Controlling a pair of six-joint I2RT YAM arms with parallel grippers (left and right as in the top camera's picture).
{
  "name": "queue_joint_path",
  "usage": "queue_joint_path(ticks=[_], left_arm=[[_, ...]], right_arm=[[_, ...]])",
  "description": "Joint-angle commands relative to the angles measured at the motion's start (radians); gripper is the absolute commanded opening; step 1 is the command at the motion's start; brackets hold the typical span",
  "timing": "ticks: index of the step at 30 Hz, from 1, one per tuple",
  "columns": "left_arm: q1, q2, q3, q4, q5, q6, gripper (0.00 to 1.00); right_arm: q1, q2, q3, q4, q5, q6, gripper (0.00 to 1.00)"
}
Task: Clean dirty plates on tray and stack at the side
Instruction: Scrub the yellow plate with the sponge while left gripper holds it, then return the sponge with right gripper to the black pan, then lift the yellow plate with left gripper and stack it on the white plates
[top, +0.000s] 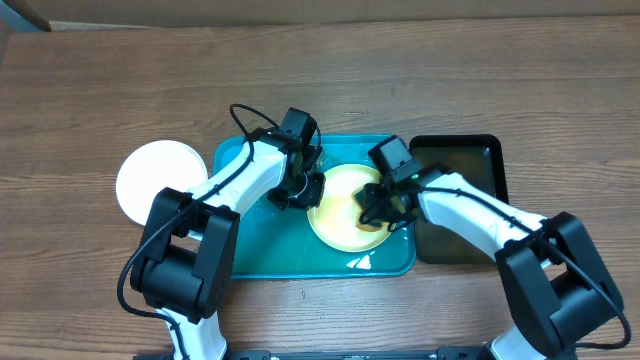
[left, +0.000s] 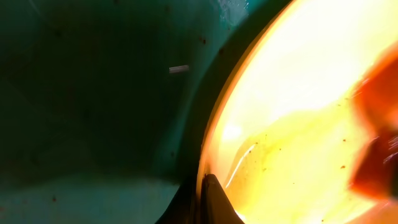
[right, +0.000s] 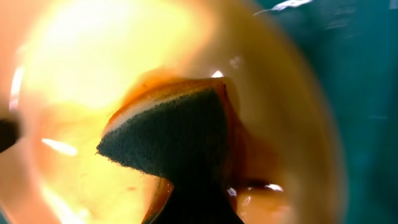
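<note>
A pale yellow-green plate (top: 345, 205) lies on the teal tray (top: 260, 255). My left gripper (top: 306, 187) is shut on the plate's left rim; in the left wrist view its fingers (left: 211, 202) pinch the rim edge of the plate (left: 298, 106) above the tray floor (left: 93, 93). My right gripper (top: 378, 214) is shut on a sponge (right: 174, 140), dark green face up with an orange body, pressed on the plate (right: 87, 62), which is wet with brownish liquid. The sponge's orange edge (left: 376, 130) shows at the right of the left wrist view.
A white plate (top: 160, 182) sits on the wooden table just left of the tray. A black tray (top: 460, 160) lies against the teal tray's right side, under my right arm. The teal tray wall (right: 367, 93) is close on the right of the plate.
</note>
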Motion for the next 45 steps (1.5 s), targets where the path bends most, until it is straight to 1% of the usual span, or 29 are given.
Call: queue_joint_path(ticks=[1,6,9,11,17,22,29,34,38,41,45], left_arm=[[0.005,0.024,-0.021,-0.017,-0.052,-0.002,0.04],[0.005,0.024,-0.021,-0.018,-0.052,-0.002,0.04],[0.005,0.024,-0.021,-0.021,-0.052,-0.002,0.04],[0.002,0.024,-0.021,-0.025,-0.051,-0.002,0.04],[0.003,0.024,-0.021,-0.029,-0.052,-0.002,0.04],[0.005,0.024,-0.021,-0.04,-0.052,-0.002,0.04],[0.005,0.024,-0.02,-0.04,-0.071,-0.006,0.04],[0.006,0.023,-0.015,-0.04,-0.072,-0.014,0.04],[0.006,0.014,0.018,-0.069,-0.148,-0.042,0.04],[0.006,-0.026,0.039,-0.092,-0.22,-0.063,0.04],[0.005,-0.12,0.059,-0.088,-0.261,-0.063,0.04]], right_arm=[[-0.044,0.011,0.004,-0.045,0.18,-0.045,0.04],[-0.056,0.011,0.004,-0.056,0.279,-0.044,0.04],[-0.056,0.011,0.004,-0.024,0.338,-0.059,0.04],[-0.056,0.011,0.004,-0.002,0.339,-0.103,0.04],[-0.056,-0.001,0.02,-0.012,0.346,-0.091,0.04],[-0.056,-0.079,0.051,-0.026,0.354,-0.038,0.04],[-0.061,-0.241,0.077,-0.051,0.354,-0.035,0.04],[-0.089,-0.293,0.077,-0.159,0.354,-0.035,0.04],[-0.129,-0.294,0.074,-0.281,0.354,-0.035,0.04],[-0.176,-0.293,0.074,-0.343,0.354,-0.035,0.04],[-0.257,-0.293,0.074,-0.386,0.354,-0.035,0.04]])
